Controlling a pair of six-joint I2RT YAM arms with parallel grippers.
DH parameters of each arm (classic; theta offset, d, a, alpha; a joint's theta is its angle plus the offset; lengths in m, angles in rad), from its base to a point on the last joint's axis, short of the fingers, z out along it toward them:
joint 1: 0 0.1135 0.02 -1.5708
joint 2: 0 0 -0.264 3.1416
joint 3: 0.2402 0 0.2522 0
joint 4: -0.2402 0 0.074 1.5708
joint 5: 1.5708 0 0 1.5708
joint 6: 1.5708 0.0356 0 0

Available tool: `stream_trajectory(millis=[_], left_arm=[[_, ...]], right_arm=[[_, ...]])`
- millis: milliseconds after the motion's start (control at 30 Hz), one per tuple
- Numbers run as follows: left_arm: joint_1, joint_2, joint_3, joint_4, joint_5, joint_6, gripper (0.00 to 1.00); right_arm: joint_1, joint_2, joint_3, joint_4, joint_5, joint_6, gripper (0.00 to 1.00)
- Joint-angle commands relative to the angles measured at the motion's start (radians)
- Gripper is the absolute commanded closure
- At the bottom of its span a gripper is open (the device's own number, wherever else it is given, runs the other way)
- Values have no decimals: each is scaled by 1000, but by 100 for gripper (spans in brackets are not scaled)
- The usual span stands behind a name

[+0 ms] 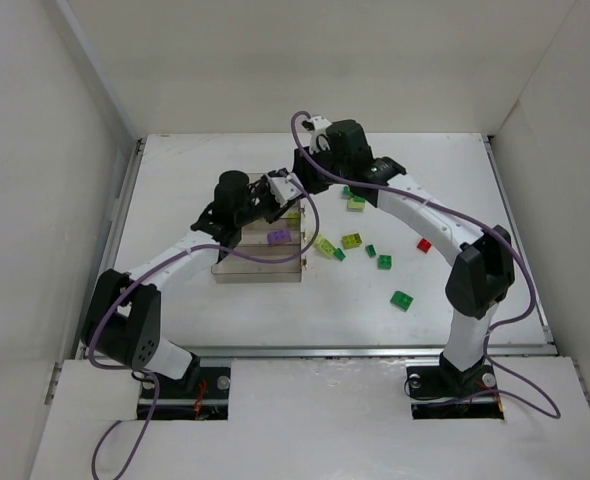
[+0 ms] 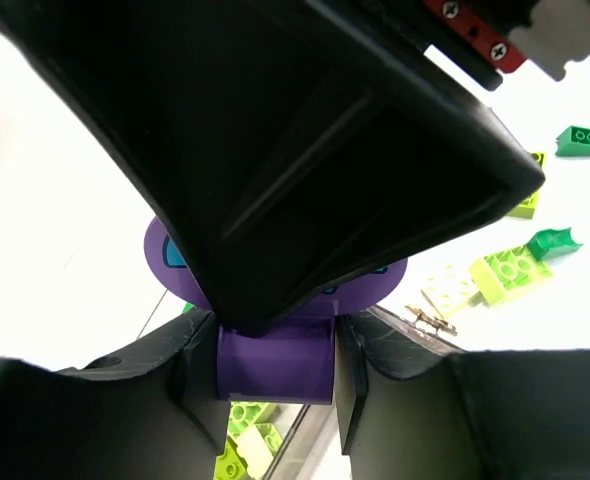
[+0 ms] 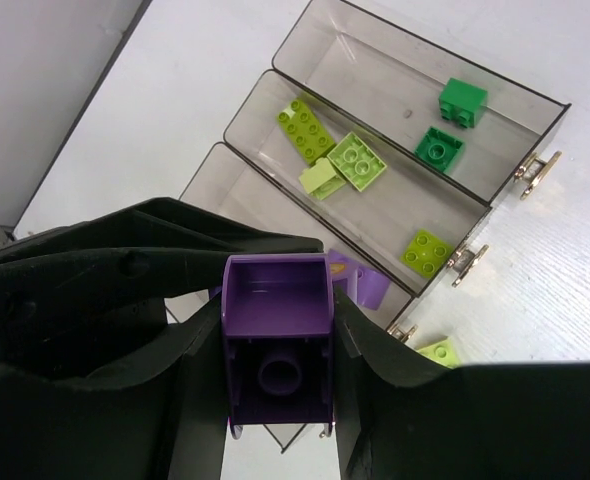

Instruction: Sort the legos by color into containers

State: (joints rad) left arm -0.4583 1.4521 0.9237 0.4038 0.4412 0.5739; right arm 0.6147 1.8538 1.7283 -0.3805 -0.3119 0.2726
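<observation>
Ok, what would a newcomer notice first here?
The right gripper and left gripper meet nose to nose over the four-bin tray. Each clamps something purple: a purple brick in the right's fingers, a purple piece in the left's, possibly the same one. Loose bricks lie scattered to the tray's right.

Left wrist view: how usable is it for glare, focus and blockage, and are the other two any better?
Left wrist: a dark bulk close to the lens fills most of the frame, table blown out white. Right wrist: sharp, bins and bricks crisp past the purple brick. Top external: even light, soft shadows, bricks tiny.
</observation>
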Motion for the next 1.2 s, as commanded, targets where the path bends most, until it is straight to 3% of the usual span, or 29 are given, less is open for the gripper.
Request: stream_trajectory(millis=[0,67,400,633,967,1133,1167], left_arm=[[0,-29,40,59,13,-3,88],[0,-29,40,59,13,-12,100],[98,-70,-29,-144,-19,-100,100],[156,-107,-83,-195,-9,-109,100],[187,-58,-125,-232,22,-63,100],[187,-29,-146,-232,-2,-10,80],[187,-29,-146,-232,-2,-9,71]], right_arm=[[7,-21,-3,6,-13,-9,100],[7,-21,-3,6,-24,-9,100],[-47,-11,57,-14,54,-15,100],[-61,19,125,-24,91,-24,100],[-70,30,91,-34,100,-24,100],[-70,10,39,-34,109,-24,100],[-70,10,39,-34,109,-24,100]])
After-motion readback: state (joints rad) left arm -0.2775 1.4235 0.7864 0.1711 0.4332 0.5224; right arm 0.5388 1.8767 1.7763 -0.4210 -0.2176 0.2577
